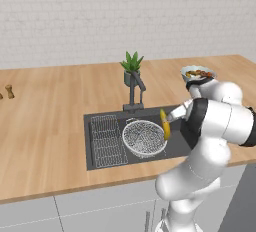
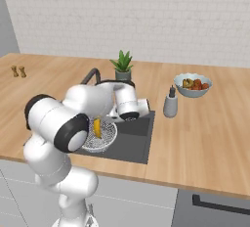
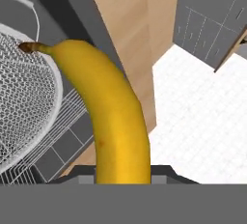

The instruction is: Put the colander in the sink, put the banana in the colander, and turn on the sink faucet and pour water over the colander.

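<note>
Claw (image 3: 123, 177) jaws stand narrowly apart and closed on the banana (image 3: 108, 117), gripping it partway along its length, as the hand view shows; the fruit fills the gap between them. In the left base view the banana (image 1: 164, 124) hangs nearly upright, long axis close to vertical, just above the right rim of the colander (image 1: 144, 137). Its free, dark-tipped stem end points away from the claw and reaches over the colander's rim in the hand view. The colander sits inside the sink (image 1: 100, 161), beside the wire rack (image 1: 107, 141) on the basin's left. The sink faucet (image 1: 135, 95) stands on the tabletop (image 1: 45, 126) behind the basin, with a potted plant (image 1: 131, 67) beside it.
</note>
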### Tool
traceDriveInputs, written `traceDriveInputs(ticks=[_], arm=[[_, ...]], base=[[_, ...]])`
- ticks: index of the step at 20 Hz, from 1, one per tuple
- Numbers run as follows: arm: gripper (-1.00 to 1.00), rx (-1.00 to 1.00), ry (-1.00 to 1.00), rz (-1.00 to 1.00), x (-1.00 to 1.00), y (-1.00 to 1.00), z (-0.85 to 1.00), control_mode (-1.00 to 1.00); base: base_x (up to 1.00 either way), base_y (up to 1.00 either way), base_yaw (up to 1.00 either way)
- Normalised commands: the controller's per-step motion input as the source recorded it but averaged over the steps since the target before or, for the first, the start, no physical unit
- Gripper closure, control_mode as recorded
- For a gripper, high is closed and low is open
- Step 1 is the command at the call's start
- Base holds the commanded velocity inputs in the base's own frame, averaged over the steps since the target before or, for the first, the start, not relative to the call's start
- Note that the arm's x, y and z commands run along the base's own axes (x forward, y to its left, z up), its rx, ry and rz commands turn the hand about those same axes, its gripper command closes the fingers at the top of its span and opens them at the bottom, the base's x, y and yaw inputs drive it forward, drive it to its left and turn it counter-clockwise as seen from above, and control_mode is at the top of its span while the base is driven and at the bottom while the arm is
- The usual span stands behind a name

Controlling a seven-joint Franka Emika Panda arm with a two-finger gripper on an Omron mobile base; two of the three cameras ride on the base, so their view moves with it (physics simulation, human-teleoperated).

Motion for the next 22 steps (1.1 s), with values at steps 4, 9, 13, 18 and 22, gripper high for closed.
traceDriveInputs(ticks=[4, 9, 13, 18, 22], arm=[[1.00, 0.00, -0.09, 0.12, 0.40, 0.08, -0.49, -1.00], [1.00, 0.00, -0.18, 0.22, 0.33, 0.00, -0.34, -1.00], [1.00, 0.00, -0.16, 0.20, 0.41, 0.00, -0.29, -1.00], [1.00, 0.00, -0.18, 0.20, 0.41, 0.00, -0.40, -1.00], [1.00, 0.00, -0.27, 0.24, 0.19, 0.00, -0.48, -1.00]], base=[[0.00, 0.00, 0.00], [0.00, 0.00, 0.00], [0.00, 0.00, 0.00], [0.00, 0.00, 0.00], [0.00, 0.00, 0.00]])
